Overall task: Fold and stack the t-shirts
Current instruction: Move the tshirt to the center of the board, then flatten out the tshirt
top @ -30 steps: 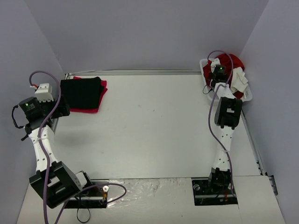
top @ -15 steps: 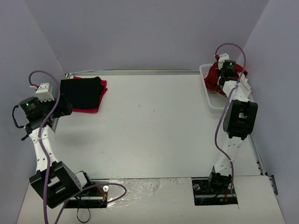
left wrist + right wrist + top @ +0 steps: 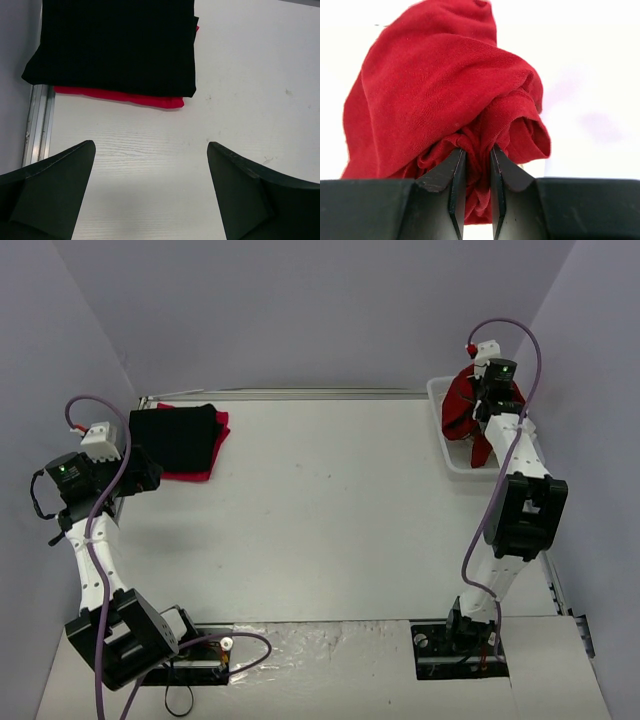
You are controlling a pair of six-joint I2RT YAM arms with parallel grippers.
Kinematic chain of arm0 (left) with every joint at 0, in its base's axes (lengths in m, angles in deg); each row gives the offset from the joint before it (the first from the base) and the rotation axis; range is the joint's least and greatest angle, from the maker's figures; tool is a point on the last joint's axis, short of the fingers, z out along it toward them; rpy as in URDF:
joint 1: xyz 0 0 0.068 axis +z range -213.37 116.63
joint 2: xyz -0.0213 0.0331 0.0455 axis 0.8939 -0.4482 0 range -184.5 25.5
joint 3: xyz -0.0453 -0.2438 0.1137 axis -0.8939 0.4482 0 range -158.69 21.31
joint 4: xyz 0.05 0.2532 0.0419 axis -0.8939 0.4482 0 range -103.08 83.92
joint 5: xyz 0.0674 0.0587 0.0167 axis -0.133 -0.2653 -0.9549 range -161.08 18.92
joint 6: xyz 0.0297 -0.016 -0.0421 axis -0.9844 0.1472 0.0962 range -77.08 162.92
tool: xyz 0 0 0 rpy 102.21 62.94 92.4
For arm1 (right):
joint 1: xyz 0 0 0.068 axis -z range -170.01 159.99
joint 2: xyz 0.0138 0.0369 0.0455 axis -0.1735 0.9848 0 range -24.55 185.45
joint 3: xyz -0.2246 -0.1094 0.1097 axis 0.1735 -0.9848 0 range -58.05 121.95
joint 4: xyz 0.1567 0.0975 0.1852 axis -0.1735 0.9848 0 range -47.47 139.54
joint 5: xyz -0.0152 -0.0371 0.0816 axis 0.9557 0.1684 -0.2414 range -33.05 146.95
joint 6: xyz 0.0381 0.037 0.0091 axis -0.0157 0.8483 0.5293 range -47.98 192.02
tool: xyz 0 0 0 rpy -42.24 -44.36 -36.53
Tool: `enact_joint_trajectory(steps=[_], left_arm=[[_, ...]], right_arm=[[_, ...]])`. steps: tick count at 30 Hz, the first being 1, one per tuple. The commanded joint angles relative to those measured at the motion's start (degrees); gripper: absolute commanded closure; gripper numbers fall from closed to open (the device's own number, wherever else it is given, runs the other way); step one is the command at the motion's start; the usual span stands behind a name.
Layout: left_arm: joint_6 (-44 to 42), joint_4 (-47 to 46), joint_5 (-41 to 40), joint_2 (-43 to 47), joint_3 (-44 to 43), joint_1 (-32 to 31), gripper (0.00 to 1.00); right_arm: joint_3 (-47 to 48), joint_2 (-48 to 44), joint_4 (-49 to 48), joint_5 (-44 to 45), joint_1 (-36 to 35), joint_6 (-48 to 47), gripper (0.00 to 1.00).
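Pale grey walls close in a white table (image 3: 330, 510), with both arms bolted at its near edge.

The left arm reaches up along the left side, and the right arm stretches toward the far right corner.

At the far left corner lies a folded black shirt (image 3: 175, 435), resting on a folded bright red shirt (image 3: 197, 477) whose edge shows along the near and right sides. In the left wrist view the black shirt (image 3: 112, 45) covers most of the bright red shirt (image 3: 125, 96), beside a metal rail (image 3: 37, 125) at the table's edge.

A white basket (image 3: 465, 466) sits in the far right corner.

A dark red shirt (image 3: 458, 405) hangs bunched over the basket, lifted by the right arm.

The left gripper (image 3: 138, 475) hovers just near the stack with its jaws spread wide and nothing between them (image 3: 150, 150).

The right gripper (image 3: 492, 400) is pinched tight on a gathered fold of the dark red shirt (image 3: 435, 85), cloth squeezed between its narrow fingers (image 3: 456, 175).
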Motion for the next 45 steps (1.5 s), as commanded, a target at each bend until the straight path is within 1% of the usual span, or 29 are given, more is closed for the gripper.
enact_joint_trajectory(steps=[1, 6, 8, 9, 11, 15, 16, 18, 19, 22, 23, 24, 25, 26, 27, 28, 35, 37, 38, 41, 43, 44, 45], left_arm=[[0.6, -2.3, 2.3, 1.6, -0.2, 0.2, 0.06], [0.6, -2.5, 2.6, 1.6, 0.3, 0.2, 0.06], [0.6, -1.8, 1.9, 1.4, 0.0, 0.2, 0.06], [0.6, -1.7, 1.8, 1.3, -0.2, 0.2, 0.05], [0.6, -1.6, 1.8, 1.2, -0.3, 0.2, 0.06], [2.4, -1.9, 3.3, 1.5, -0.1, 0.2, 0.06], [2.5, -2.0, 3.3, 1.7, 0.1, 0.2, 0.06], [2.5, -2.3, 3.5, 2.3, 0.3, 0.2, 0.06], [2.7, -2.3, 3.6, 2.4, 0.4, 0.2, 0.06], [3.0, -2.0, 4.8, 2.5, 0.2, 0.2, 0.06], [3.0, -1.8, 5.4, 2.5, 0.0, 0.2, 0.06], [3.0, -1.7, 5.8, 2.4, -0.1, 0.3, 0.06], [3.1, -1.6, 6.6, 2.4, -0.1, 0.3, 0.06], [3.1, -1.7, 6.9, 2.4, -0.1, 0.3, 0.06], [3.2, -2.0, 7.2, 2.4, 0.0, 0.2, 0.06], [3.6, -2.3, 7.7, 2.3, 0.2, 0.3, 0.06], [5.1, -3.3, 11.2, 1.4, 0.3, 0.1, 0.06], [4.4, -2.3, 12.3, 1.2, -0.7, 0.2, 0.06], [3.4, -0.3, 14.2, 0.8, -1.2, 0.2, 0.06], [-1.3, 3.4, 17.5, 0.0, -4.2, -0.5, 0.06], [-4.9, 7.6, 20.1, -0.8, -6.6, -3.5, 0.06], [-6.4, 10.8, 19.1, -1.0, -7.4, -5.4, 0.06], [-8.5, 12.2, 17.0, -1.2, -8.2, -10.1, 0.06]], right_arm=[[0.4, -8.0, -1.5, -0.1, -1.8, 0.6, 1.00], [3.2, -11.6, 0.3, 0.5, -4.8, 0.2, 1.00], [5.3, -12.5, 2.9, 0.9, -6.4, -0.8, 1.00], [8.0, -12.7, 3.7, 3.0, -9.1, -1.8, 1.00], [10.3, -13.2, 7.4, 3.5, -11.6, -2.2, 1.00], [13.7, -15.6, 13.3, -0.3, -16.5, -1.0, 1.00], [14.0, -15.8, 15.7, -1.3, -19.1, -1.0, 1.00], [14.1, -15.9, 18.2, -0.9, -22.2, -1.3, 1.00], [14.3, -15.9, 20.9, -0.8, -25.2, -1.3, 1.00], [14.1, -16.2, 25.1, -2.7, -28.7, -1.1, 1.00], [13.8, -16.3, 25.9, -5.1, -29.8, -0.6, 1.00], [13.6, -16.3, 26.8, -6.4, -30.0, 0.4, 0.95], [12.8, -16.4, 28.1, -8.0, -30.1, 1.0, 0.53], [11.9, -16.6, 28.8, -12.5, -29.8, 1.1, 0.26], [10.7, -17.3, 29.4, -13.6, -29.9, 1.1, 0.12], [8.6, -18.0, 29.6, -14.6, -29.9, 1.7, 0.00], [2.6, -21.2, 31.8, -12.5, -29.9, 3.5, 0.00], [1.8, -22.0, 33.6, -13.6, -29.9, 4.6, 0.00], [1.6, -22.5, 34.4, -14.4, -29.9, 5.1, 0.00], [-1.5, -25.2, 37.5, -20.3, -29.8, 4.8, 0.00], [-6.0, -28.1, 38.7, -22.9, -29.6, 3.3, 0.00], [-7.6, -29.5, 39.3, -23.2, -29.5, 2.5, 0.01], [-10.6, -30.1, 40.2, -23.2, -29.5, 1.9, 0.02]])
